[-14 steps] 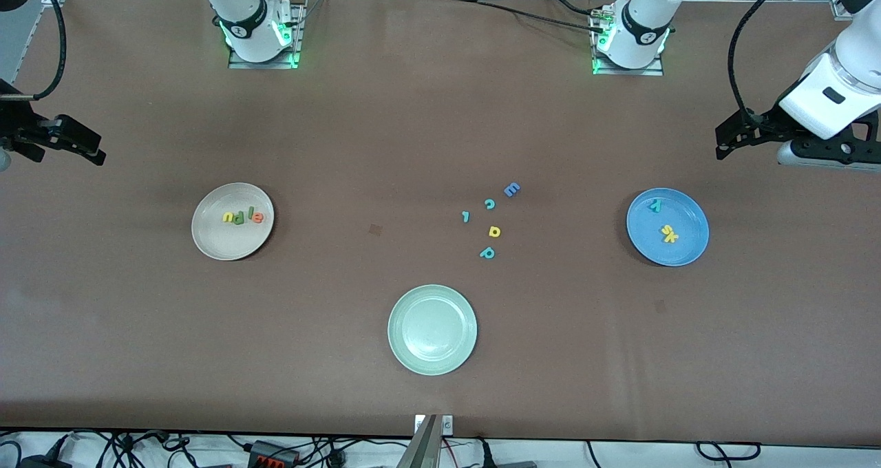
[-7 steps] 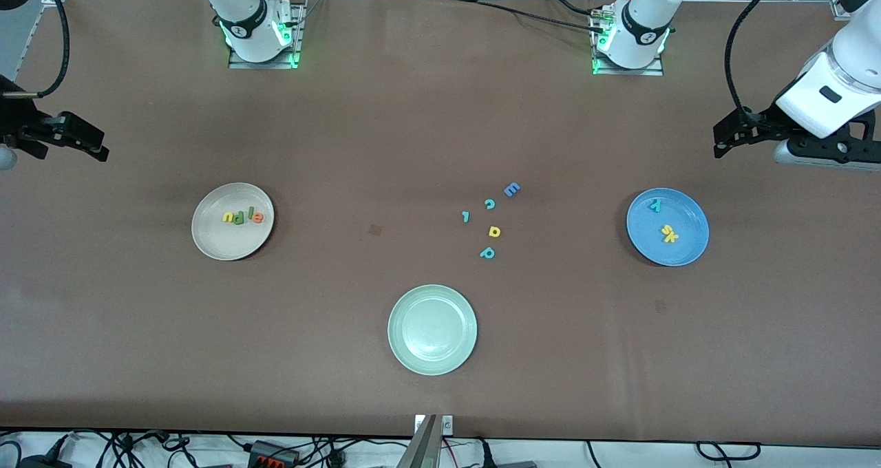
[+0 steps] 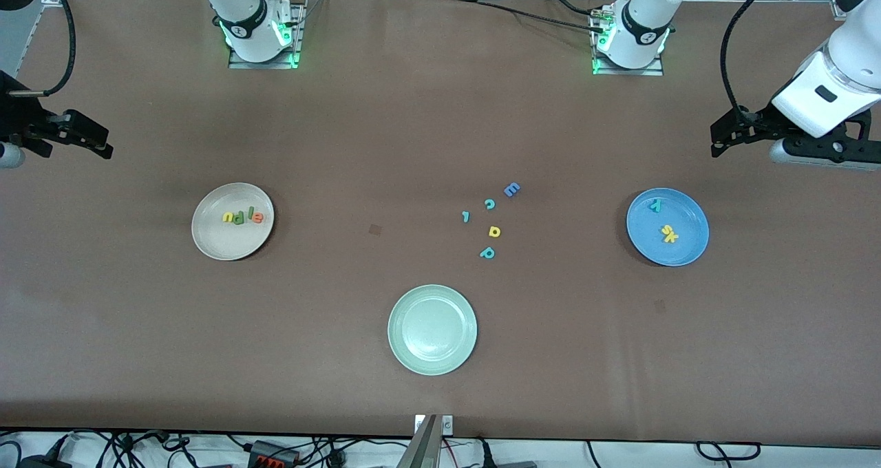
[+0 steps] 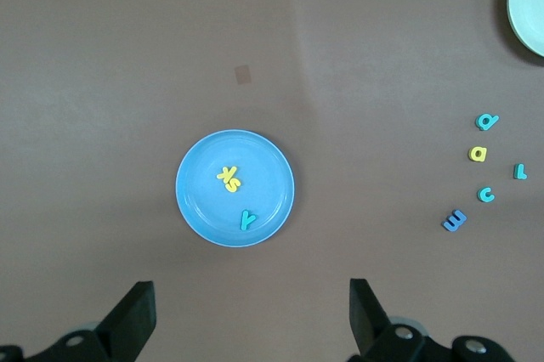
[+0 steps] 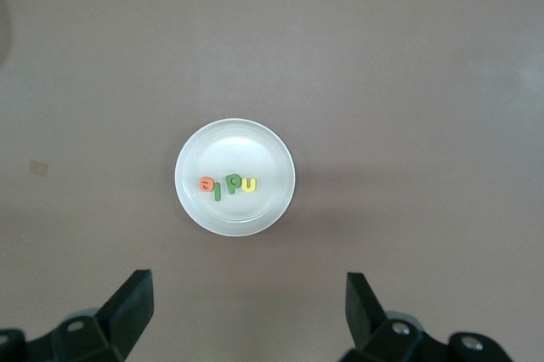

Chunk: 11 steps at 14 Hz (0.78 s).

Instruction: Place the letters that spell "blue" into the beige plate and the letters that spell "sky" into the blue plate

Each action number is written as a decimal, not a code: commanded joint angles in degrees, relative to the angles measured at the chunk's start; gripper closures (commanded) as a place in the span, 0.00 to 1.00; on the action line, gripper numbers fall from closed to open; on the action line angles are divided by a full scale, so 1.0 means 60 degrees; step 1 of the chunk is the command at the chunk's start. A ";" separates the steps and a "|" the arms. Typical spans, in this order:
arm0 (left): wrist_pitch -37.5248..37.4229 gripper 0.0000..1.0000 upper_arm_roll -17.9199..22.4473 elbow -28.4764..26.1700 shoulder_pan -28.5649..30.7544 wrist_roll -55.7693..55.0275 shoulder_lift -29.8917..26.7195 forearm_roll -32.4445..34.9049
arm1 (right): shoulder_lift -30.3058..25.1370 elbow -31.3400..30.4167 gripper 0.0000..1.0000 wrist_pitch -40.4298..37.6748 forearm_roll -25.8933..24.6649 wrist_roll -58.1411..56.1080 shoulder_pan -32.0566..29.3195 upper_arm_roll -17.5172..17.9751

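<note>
The beige plate (image 3: 220, 244) lies toward the right arm's end and holds a row of letters: yellow u (image 3: 227, 217), green b (image 3: 239, 218), green l (image 3: 248, 215) and orange e (image 3: 257, 217). The right wrist view shows the same plate (image 5: 235, 213). The blue plate (image 3: 681, 251) lies toward the left arm's end. It holds the teal y (image 3: 656, 205) and the yellow s and k (image 3: 669, 234) touching each other. My left gripper (image 3: 717, 141) hangs open and empty over bare table beside the blue plate (image 4: 200, 205). My right gripper (image 3: 103, 143) hangs open and empty beside the beige plate.
A pale green plate (image 3: 432, 366) with nothing in it lies near the front camera. Loose letters lie mid-table: blue E (image 3: 511, 189), teal c (image 3: 489, 204), teal l (image 3: 466, 216), yellow a (image 3: 494, 231), teal p (image 3: 487, 252).
Both grippers have drifted a little toward the robots' bases and stayed open. Plates and letters have not moved.
</note>
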 commanded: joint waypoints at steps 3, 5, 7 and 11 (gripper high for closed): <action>-0.0200 0.00 -0.0035 0.0124 -0.0019 -0.0089 -0.0078 -0.0114 | -0.0339 -0.0344 0.00 0.0116 -0.0148 -0.0192 -0.0115 0.0120; -0.0215 0.00 -0.0021 0.0124 -0.0005 -0.0089 -0.0078 -0.0114 | -0.0310 -0.0344 0.00 0.0116 -0.0148 -0.0207 -0.0115 0.0120; -0.0215 0.00 -0.0021 0.0124 -0.0005 -0.0089 -0.0078 -0.0114 | -0.0339 -0.0344 0.00 0.0058 -0.0148 -0.0207 -0.0100 0.0120; -0.0215 0.00 -0.0006 0.0124 0.0054 -0.0089 -0.0078 -0.0114 | -0.0237 -0.0344 0.00 0.0277 -0.0148 -0.0192 -0.0056 0.0134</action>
